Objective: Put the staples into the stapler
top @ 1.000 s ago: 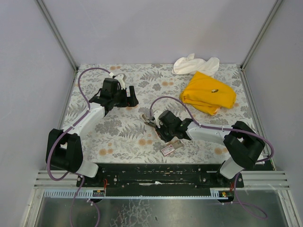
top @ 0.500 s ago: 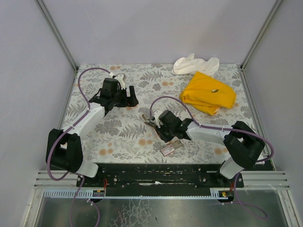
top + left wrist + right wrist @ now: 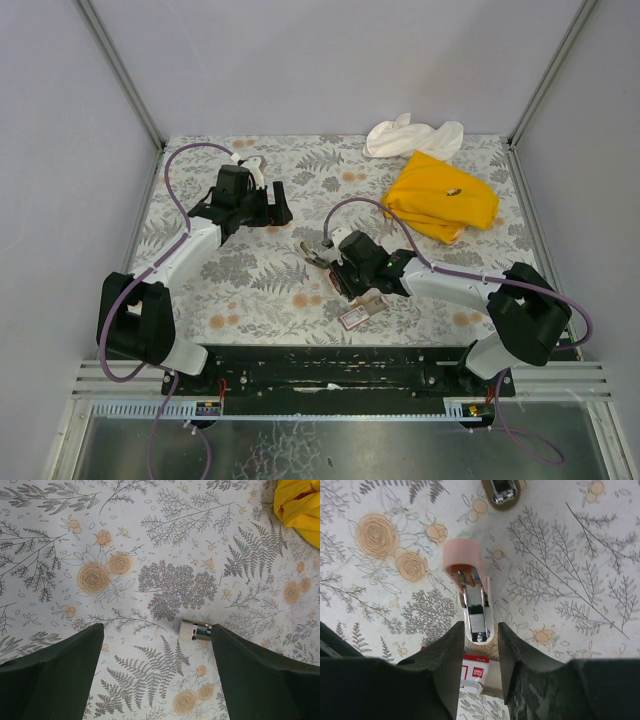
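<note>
The stapler lies opened on the floral table, pink at its hinge, with its metal magazine facing up; it also shows in the top view. My right gripper is open, and its fingers straddle the magazine's near end; it sits at the table's middle in the top view. The staples, a small pink box with a red-and-white label, lie just behind the fingers and near the front edge. My left gripper is wide open and empty at the back left.
A yellow cloth and a white cloth lie at the back right. A small silvery piece lies by my left gripper's right finger. A second metal-and-tan part lies beyond the stapler. Grey walls enclose the table.
My right arm's elbow has shifted slightly to the right and the gripper has risen a little and edged to the right. The left arm has not moved.
</note>
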`<action>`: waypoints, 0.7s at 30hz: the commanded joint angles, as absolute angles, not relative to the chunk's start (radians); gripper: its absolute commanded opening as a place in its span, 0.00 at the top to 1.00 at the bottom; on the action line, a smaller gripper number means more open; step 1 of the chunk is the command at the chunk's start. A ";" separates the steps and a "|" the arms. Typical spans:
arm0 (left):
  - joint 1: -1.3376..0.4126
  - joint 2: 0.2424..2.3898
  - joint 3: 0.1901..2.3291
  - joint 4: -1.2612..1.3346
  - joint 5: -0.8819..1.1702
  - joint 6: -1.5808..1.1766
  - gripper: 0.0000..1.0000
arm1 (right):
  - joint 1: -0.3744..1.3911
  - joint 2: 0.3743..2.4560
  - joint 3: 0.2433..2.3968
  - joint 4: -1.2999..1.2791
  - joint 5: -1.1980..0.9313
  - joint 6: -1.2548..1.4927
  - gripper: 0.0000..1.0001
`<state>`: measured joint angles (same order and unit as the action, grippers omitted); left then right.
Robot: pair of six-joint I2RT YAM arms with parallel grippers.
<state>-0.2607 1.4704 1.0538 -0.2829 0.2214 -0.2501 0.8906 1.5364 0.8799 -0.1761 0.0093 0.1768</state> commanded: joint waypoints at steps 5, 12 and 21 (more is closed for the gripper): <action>-0.259 1.449 1.052 -0.268 0.236 -0.242 0.13 | 0.900 1.571 0.933 -0.238 0.101 0.246 0.61; -0.258 1.449 1.052 -0.268 0.234 -0.241 0.13 | 0.900 1.608 0.960 -0.238 0.112 0.275 0.61; -0.258 1.448 1.053 -0.270 0.232 -0.239 0.13 | 0.899 1.635 0.994 -0.239 0.129 0.296 0.61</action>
<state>-0.2607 1.4704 1.0542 -0.2829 0.2218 -0.2497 0.8906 1.6226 0.9417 -0.2428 0.0933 0.2741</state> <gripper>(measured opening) 0.873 0.393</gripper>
